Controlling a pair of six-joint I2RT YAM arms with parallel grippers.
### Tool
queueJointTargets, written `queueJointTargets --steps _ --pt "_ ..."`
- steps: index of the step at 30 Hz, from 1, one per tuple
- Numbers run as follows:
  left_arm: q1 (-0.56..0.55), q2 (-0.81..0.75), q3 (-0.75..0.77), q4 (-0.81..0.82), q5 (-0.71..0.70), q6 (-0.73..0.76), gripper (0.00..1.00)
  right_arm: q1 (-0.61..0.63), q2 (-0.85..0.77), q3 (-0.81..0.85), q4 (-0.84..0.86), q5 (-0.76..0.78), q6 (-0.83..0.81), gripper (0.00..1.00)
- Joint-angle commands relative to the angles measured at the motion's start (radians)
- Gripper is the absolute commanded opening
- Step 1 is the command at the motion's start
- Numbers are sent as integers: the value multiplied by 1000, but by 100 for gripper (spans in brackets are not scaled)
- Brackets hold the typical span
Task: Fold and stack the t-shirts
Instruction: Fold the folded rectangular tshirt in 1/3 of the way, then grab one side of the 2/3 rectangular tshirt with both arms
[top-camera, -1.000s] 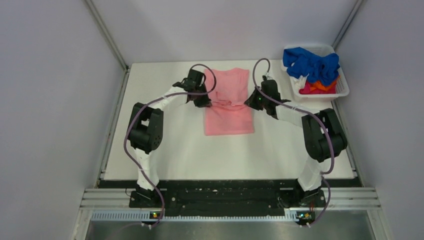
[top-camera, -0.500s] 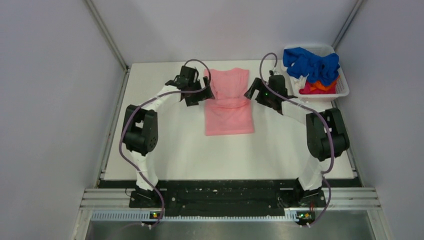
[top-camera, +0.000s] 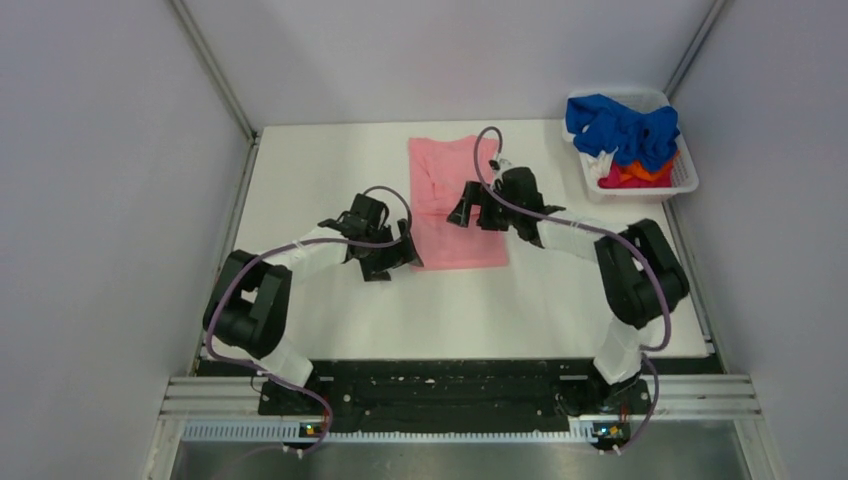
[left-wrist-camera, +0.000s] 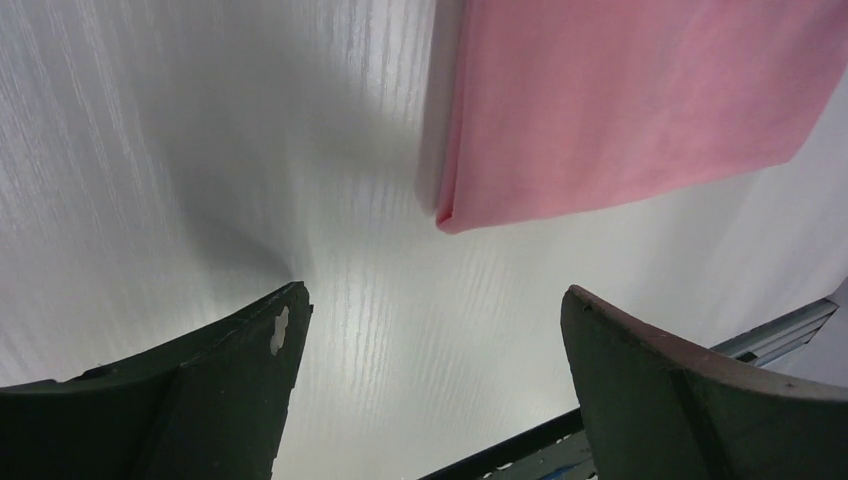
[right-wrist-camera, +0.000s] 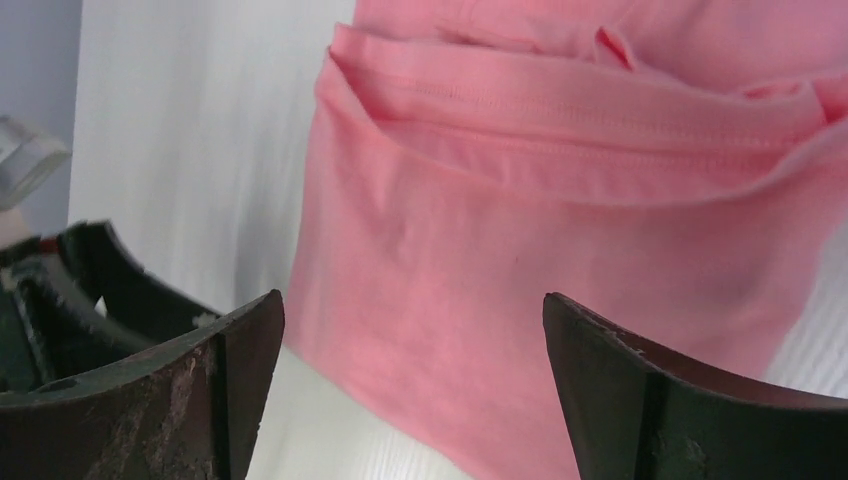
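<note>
Status: one salmon-pink t-shirt lies flat on the desk, centre-far, with its long side running away from the arms. It is a narrow rectangle with both sides folded in. The right wrist view shows a hem band and some rumpled cloth across it. Judging by shape, the lengthwise folds are done and the crosswise fold is not.

Left gripper is spread wide and holds nothing. It sits low over bare desk, just beside the shirt's near-left corner. Right gripper is also spread and empty, hovering over the middle of the shirt. From the wrist view I can't tell whether it touches the cloth.

No stack exists yet.

Count:
- T-shirts on the desk: 1 (pink).
- White basket at far right: blue t-shirt bunched on top, orange t-shirt, red t-shirt and white cloth under it. That makes 4 colours. Whether the blue is one shirt or more can't be told.
- Baskets: 1. Arms: 2.

Estimate: early. The first shirt is roughly half folded, and at least three are untouched.
</note>
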Motion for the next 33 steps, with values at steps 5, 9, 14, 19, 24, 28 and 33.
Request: queueJointTargets --steps 5,9,14,19,24,28,33 --pt "-3 -57 -8 54 -10 -42 99 10 277 293 48 44 -16 99" --pt "-6 -46 -7 59 -8 -47 99 -1 344 447 1 146 -34 99" --pt "-10 -10 2 78 -10 -60 99 -16 328 512 -108 201 -45 99" --pt "-25 38 9 104 -2 -73 85 -29 69 238 -133 272 4 99" --pt "-38 87 0 129 2 -82 65 -64 -191 -119 -178 293 139 98" --pt "-39 140 14 149 -3 -92 55 -68 -294 -272 -174 276 185 95" --pt "-40 184 47 148 -17 -85 33 -68 -262 -309 -160 187 167 82"
